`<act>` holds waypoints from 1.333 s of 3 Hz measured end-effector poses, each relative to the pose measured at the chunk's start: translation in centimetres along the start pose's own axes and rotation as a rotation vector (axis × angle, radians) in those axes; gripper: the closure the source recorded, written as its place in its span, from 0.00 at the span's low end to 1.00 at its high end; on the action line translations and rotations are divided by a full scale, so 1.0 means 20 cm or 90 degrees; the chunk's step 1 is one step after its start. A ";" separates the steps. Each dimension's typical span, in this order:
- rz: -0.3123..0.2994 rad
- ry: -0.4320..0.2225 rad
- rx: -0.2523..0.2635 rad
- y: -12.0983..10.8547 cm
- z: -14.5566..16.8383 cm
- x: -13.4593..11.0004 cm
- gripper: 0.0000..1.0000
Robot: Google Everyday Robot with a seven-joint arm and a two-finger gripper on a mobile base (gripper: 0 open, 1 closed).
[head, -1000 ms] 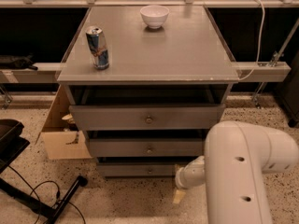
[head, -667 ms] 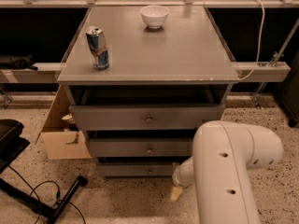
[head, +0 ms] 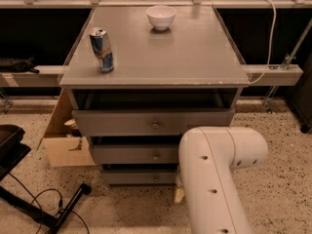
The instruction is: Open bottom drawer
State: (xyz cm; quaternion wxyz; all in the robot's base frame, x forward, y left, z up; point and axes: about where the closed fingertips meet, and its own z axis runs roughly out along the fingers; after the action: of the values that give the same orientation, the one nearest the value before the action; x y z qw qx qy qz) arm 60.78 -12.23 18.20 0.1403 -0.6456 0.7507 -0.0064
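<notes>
Our hand hangs low at the foot of the grey bench, almost wholly hidden behind our own white arm. Only a pale tip shows just above the speckled floor, and the hand is fully open.

Just left of the hand and a little above it lies the bottom drawer, the slimmest of three grey fronts, and it looks shut. Its long axis runs level, left to right across our view, and its right end passes behind the arm. The small round knob sits at the middle of that front, near the hand but apart from it.

Straight above that knob is the middle drawer, and higher again the top drawer. Far above the hand, on the bench top, stand a can and a white bowl. A cardboard box rests well off to the hand's left, beside the bench.

We judge that the coming move turns on one thing: the knob is left of the hand and slightly higher. That calls for a short sideways reach, then a pull toward us, square to the drawer's long axis. With one knob stacked above another, rising too far would risk taking the middle drawer instead.
</notes>
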 end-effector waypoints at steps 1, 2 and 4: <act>-0.001 0.014 0.010 -0.07 0.07 -0.03 0.00; -0.013 0.031 0.001 -0.06 0.15 -0.06 0.16; -0.017 0.062 -0.020 0.01 0.21 0.00 0.63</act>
State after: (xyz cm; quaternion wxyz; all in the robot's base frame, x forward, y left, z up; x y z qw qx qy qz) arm 61.53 -11.51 14.18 0.0936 -0.6565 0.7480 -0.0280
